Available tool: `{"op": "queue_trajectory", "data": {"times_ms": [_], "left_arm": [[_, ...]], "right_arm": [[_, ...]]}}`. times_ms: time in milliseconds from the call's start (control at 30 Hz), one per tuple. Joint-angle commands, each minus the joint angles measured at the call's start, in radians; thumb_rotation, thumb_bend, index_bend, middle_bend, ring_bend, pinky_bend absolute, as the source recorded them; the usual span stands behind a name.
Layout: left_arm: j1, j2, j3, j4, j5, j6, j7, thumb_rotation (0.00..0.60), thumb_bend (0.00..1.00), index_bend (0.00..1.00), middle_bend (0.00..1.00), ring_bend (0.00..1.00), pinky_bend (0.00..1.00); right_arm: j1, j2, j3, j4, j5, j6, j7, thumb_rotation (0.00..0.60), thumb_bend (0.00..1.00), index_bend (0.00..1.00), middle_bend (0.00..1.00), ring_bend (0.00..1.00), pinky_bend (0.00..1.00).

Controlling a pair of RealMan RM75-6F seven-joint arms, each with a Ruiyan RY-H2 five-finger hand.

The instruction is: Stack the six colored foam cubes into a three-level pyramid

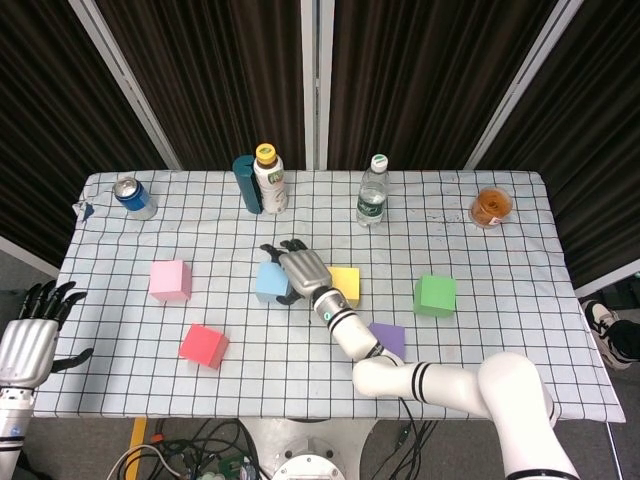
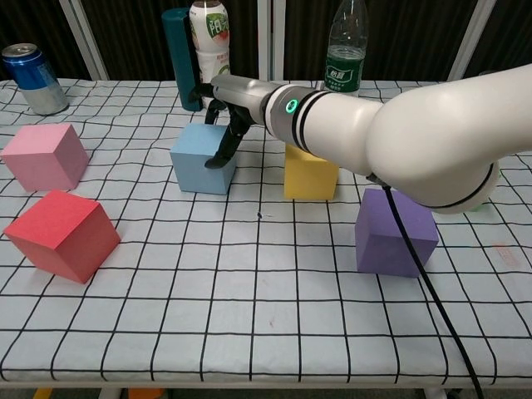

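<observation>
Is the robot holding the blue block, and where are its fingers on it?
The right hand sits over the blue cube, fingers on its right side. A real grip cannot be told. The left hand holds nothing.

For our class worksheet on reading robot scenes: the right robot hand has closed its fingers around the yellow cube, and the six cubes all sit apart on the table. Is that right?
Not quite. The right robot hand is at the blue cube, not the yellow cube, which stands untouched beside it. The chest view shows this. The six cubes do sit apart.
</observation>
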Motion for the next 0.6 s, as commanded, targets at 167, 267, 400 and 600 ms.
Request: {"op": "queue_trajectory", "data": {"times_ms": [167,267,400,600], "left_arm": [[-0.003,-0.002,0.001,-0.001,0.004,-0.002,-0.002,0.600,0.03,0.21,0.10,0.03,0.06],[-0.005,-0.002,0.002,-0.004,0.002,-0.008,0.000,0.600,0.03,0.21,0.10,0.03,0.06],[-0.009,-0.001,0.001,-0.007,0.004,-0.012,0.002,0.600,0.03,0.21,0.10,0.03,0.06],[-0.012,0.003,0.001,-0.011,0.006,-0.014,0.003,0.600,0.03,0.21,0.10,0.03,0.06]], "right_arm": [[-0.054,0.098,-0.032,-0.059,-0.110,-0.025,0.066,0.600,0.21,0.11,0.35,0.09,0.08],[-0.068,0.127,-0.043,-0.070,-0.131,-0.048,0.088,0.600,0.21,0.12,0.34,0.09,0.08],[-0.078,0.139,-0.048,-0.068,-0.142,-0.074,0.123,0.600,0.21,0.12,0.34,0.09,0.08],[-0.084,0.150,-0.057,-0.068,-0.167,-0.097,0.151,0.600,0.21,0.12,0.33,0.09,0.08]]}}
